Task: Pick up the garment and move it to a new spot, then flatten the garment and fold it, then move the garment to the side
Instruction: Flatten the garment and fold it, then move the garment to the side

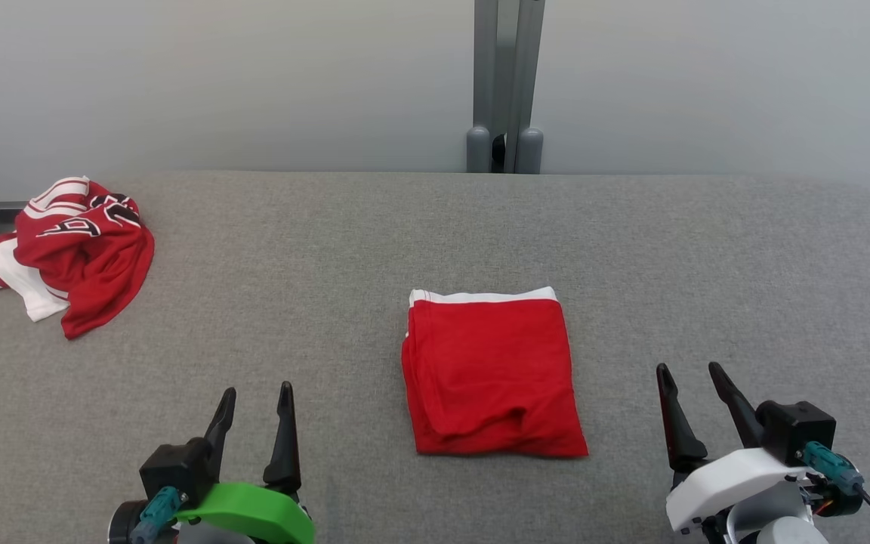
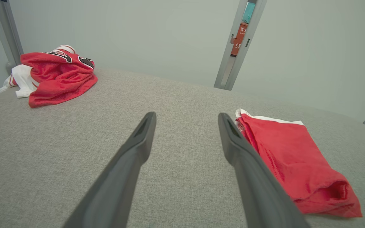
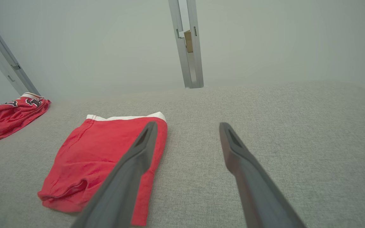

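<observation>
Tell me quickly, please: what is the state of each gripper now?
Left gripper: open, holding nothing.
Right gripper: open, holding nothing.

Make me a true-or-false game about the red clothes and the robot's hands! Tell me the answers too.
1. The folded red garment lies on the grey table between the left hand and the right hand. True.
2. Both hands are shut. False: both are open and empty.
3. A crumpled red and white jersey sits at the table's far left. True.
4. The jersey touches the folded garment. False: they lie well apart.
5. The folded garment has a blue edge. False: its far edge is white.
</observation>
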Motion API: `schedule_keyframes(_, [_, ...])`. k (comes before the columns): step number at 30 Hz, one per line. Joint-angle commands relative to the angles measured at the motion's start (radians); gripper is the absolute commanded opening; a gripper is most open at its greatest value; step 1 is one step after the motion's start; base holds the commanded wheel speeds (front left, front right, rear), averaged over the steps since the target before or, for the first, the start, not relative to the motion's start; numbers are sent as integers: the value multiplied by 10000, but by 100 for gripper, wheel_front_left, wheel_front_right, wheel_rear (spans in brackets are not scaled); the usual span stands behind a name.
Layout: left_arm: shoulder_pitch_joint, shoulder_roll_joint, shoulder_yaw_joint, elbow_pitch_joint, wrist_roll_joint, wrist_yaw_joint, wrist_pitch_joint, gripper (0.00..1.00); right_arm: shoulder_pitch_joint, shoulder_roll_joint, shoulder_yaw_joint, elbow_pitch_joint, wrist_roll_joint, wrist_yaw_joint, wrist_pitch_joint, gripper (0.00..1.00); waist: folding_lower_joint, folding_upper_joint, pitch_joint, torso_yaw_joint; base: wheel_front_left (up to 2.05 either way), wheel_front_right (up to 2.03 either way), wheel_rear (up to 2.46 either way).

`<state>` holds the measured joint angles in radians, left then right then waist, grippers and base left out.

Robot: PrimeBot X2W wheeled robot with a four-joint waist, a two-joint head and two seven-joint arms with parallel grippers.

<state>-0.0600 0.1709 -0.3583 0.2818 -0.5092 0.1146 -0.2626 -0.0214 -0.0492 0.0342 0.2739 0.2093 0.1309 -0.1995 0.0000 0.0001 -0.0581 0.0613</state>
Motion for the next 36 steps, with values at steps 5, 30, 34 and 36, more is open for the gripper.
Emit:
schedule_keyframes(5, [114, -77, 128, 63, 109, -80, -30, 100, -94, -26, -100, 292, -214, -4, 214, 100, 0, -1, 48, 72, 0, 0, 0])
schedule_keyframes(30, [-340, -399, 165, 336, 550, -410, -20, 100, -3496, -31, -671, 4564, -288, -4, 3439, 100, 0, -1, 1229, 2614, 0, 0, 0])
schedule_keyframes(34, [-280, -422, 227, 361, 593, -449, -20, 100, -3627, -29, -441, 5167, 100, -4, 3383, 100, 0, -1, 1291, 2688, 0, 0, 0])
schedule_keyframes(36, [-244, -405, 251, 374, 615, -456, -20, 100, -3700, -19, -362, 5412, 166, -4, 3326, 69, 0, -1, 1300, 2643, 0, 0, 0])
